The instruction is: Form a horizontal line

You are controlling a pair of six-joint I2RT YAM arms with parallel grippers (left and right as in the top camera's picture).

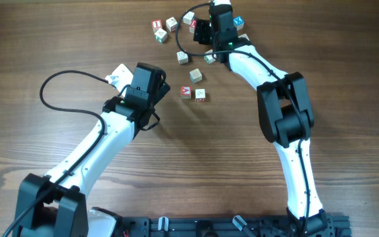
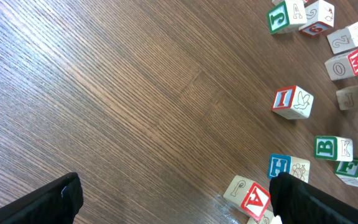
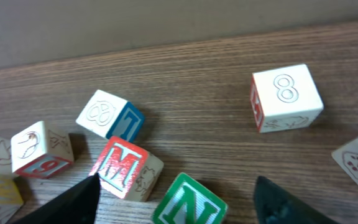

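The right arm point(image 1: 285, 108) reaches the far cluster of cubes point(image 1: 166, 27) while the left arm point(image 1: 97, 148) sits mid-way down the table point(image 1: 38, 39), so the right is much nearer the red M cube point(image 3: 126, 168). Both claws stand apart and empty, the right gripper point(image 3: 177, 186) over the cluster and the left gripper point(image 2: 174, 186) spread wide. In the right wrist view the M cube lies on the table off-centre, just beside one finger, with the green N cube point(image 3: 188, 202) mid-gap.

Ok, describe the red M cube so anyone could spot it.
Find the right gripper over the far cube cluster. Between its fingers sits a green N cube; the red M cube is beside that, the only one with a red M.
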